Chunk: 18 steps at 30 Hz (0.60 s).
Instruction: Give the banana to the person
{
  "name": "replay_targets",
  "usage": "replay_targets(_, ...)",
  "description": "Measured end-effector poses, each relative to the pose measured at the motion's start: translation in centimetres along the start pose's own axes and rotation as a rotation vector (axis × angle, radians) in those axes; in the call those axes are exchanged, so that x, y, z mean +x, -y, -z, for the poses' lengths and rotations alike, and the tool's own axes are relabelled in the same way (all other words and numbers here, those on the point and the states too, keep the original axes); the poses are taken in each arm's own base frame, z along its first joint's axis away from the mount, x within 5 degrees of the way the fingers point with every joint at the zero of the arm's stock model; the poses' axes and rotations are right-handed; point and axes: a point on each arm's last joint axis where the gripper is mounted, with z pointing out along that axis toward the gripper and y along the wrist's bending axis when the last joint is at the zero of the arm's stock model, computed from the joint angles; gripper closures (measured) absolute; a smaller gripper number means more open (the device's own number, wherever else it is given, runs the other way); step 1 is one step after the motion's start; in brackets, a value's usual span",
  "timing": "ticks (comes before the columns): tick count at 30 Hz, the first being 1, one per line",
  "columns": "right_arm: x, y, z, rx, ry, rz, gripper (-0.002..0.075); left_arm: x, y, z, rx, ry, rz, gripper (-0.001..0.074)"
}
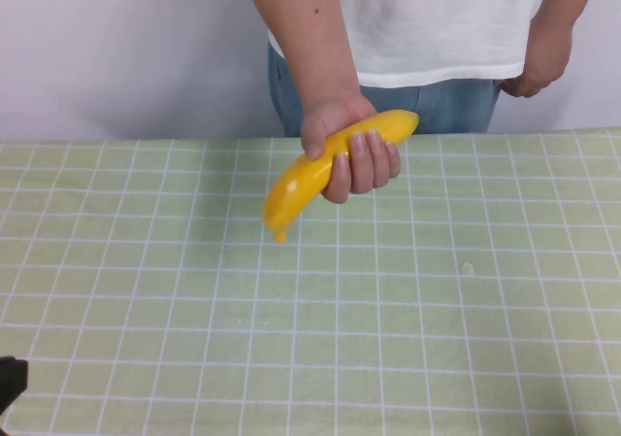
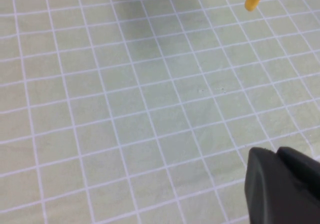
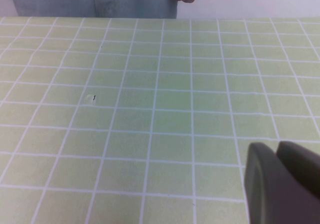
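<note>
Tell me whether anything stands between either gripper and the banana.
Nothing visible does. The banana is already in the person's hand, held above the green checked cloth. The left gripper sits low at the near left edge, the right gripper is over the near right cloth; only bare cloth lies between them and the banana.

Banana (image 1: pixel 320 169) in person's hand (image 1: pixel 347 145), above table (image 1: pixel 466 339).

A table (image 1: pixel 146 290) under a pale green cloth ruled in white squares, lying flat and smooth across the whole width. On the cloth, a small whitish speck (image 1: pixel 468 267) right of centre. Over the near left corner, the dark left gripper (image 1: pixel 10 383); above the near part of the cloth, the right gripper (image 3: pixel 282 184), well short of the speck
</note>
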Motion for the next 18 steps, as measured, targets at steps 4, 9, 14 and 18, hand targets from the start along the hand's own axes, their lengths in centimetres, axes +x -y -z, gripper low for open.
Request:
replay_targets(4,0.0,0.0,0.0,0.0,0.0,0.0,0.0733,-0.1,-0.3,0.0,-0.028,0.006,-0.025,0.0737)
replay_targets(9,0.0,0.0,0.0,0.0,0.0,0.0,0.0733,-0.1,-0.5,-0.4,-0.06,0.046,-0.069,0.0737)
replay_targets(14,0.0,0.0,0.0,-0.002,0.0,0.0,0.0733,0.4,-1.1,-0.8,-0.105,0.239,-0.058,0.0738)
replay_targets(18,0.0,0.0,0.0,-0.002,0.0,0.0,0.0733,2.2,-1.5,-1.0,-0.147,0.4,-0.034,0.0738)
